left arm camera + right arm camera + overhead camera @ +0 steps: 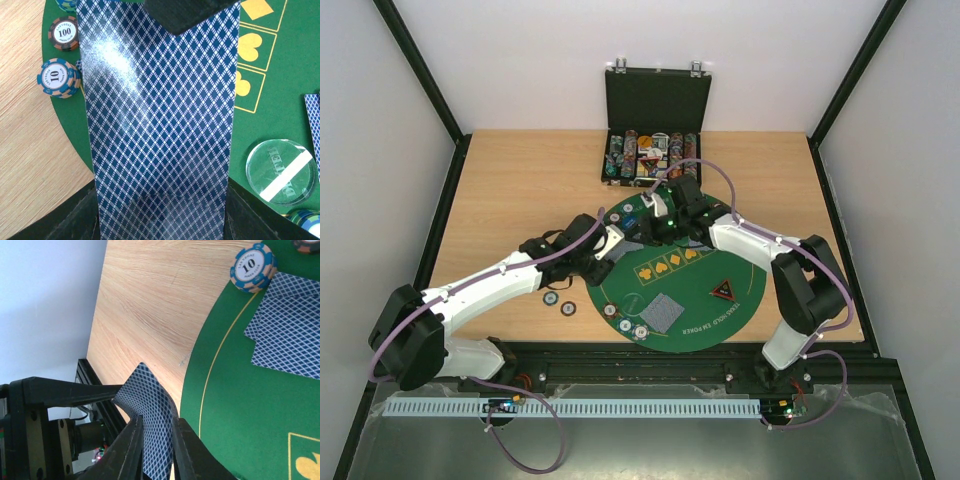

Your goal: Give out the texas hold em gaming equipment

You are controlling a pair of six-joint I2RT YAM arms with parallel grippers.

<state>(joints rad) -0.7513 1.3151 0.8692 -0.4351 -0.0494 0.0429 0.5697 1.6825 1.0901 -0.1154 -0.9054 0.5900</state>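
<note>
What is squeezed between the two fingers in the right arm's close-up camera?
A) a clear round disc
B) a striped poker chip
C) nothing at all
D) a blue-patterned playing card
D: the right gripper has its fingers closed on a blue-patterned playing card, which sticks up from between them.

From above and behind I overlook the whole table [520, 180]; both wrist cameras sit close over the same green mat [272, 130].

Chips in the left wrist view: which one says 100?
The dark brown-and-orange chip, higher up on the green mat, says 100. The blue-and-peach chip below it, at the mat's edge, says 10.
</note>
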